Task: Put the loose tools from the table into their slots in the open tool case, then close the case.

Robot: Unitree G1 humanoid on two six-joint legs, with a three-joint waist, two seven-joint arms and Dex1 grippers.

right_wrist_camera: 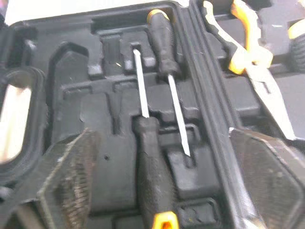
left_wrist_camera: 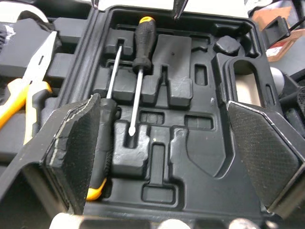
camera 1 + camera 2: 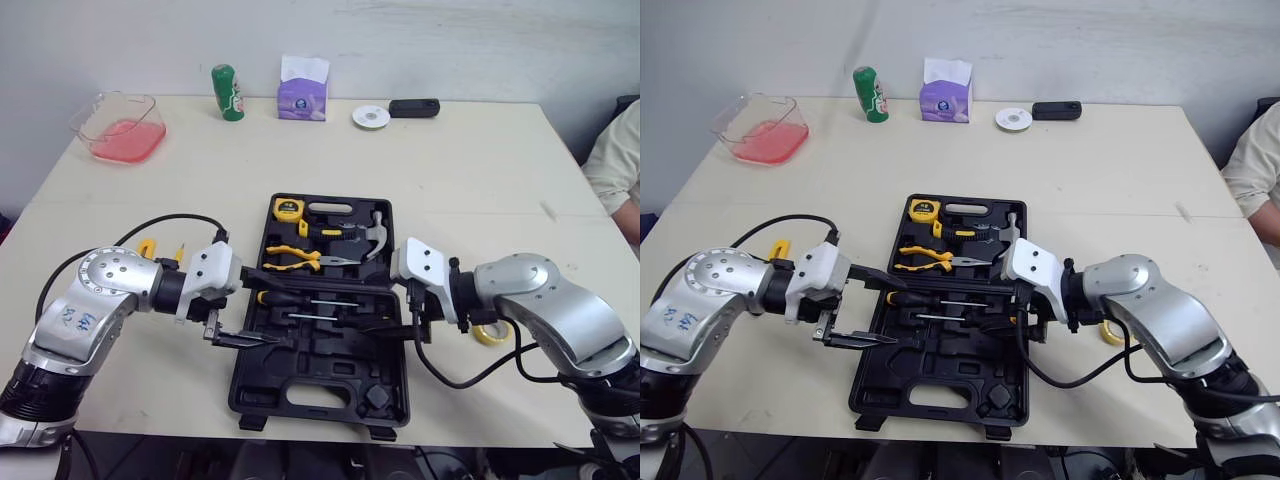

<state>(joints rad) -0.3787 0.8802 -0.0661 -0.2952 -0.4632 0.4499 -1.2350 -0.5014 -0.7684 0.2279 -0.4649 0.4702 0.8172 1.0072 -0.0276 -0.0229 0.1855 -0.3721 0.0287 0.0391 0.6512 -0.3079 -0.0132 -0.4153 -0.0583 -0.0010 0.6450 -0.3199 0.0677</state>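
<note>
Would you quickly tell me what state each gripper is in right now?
Left gripper: jaws open, holding nothing, above the tool case.
Right gripper: jaws open, holding nothing, also above the case.

Pale beige rectangular table point(image 3: 470, 170) takes up most of both head views. Plain white wall point(image 3: 480, 40) directly behind its far edge. Lighting even; shadows on tabletop soft.
</note>
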